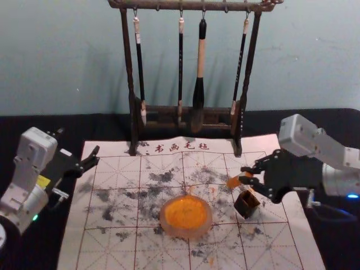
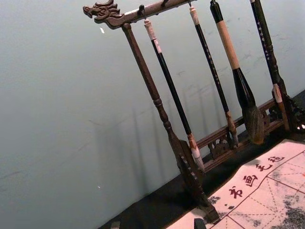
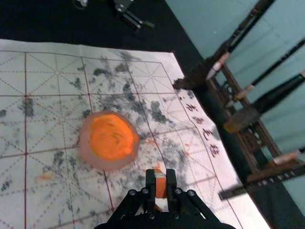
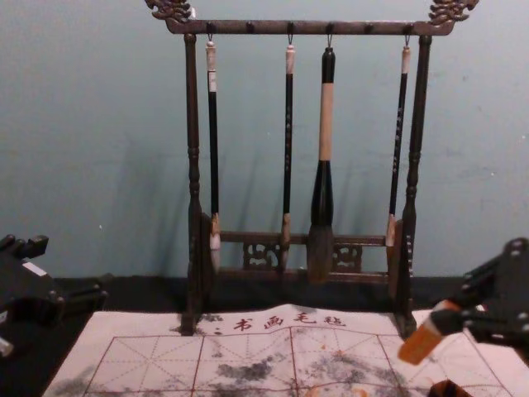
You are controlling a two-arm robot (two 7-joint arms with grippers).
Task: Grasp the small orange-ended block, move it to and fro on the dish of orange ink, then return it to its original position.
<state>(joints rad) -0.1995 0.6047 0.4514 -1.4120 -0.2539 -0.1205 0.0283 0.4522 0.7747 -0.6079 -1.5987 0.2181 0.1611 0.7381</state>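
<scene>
My right gripper [image 1: 246, 175] pinches the orange-ended block [image 1: 234, 181], tilted, over the mat [image 1: 104, 247] — my left gripper [image 1: 77, 144] parks by the mat's left edge, fingers spread.

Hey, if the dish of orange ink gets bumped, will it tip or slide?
The dish looks wide and low, so it would more likely slide than tip. The orange ink covers most of its inside, so a hard knock might spill some, if wet. The right gripper, holding the block, is off to its right.
</scene>
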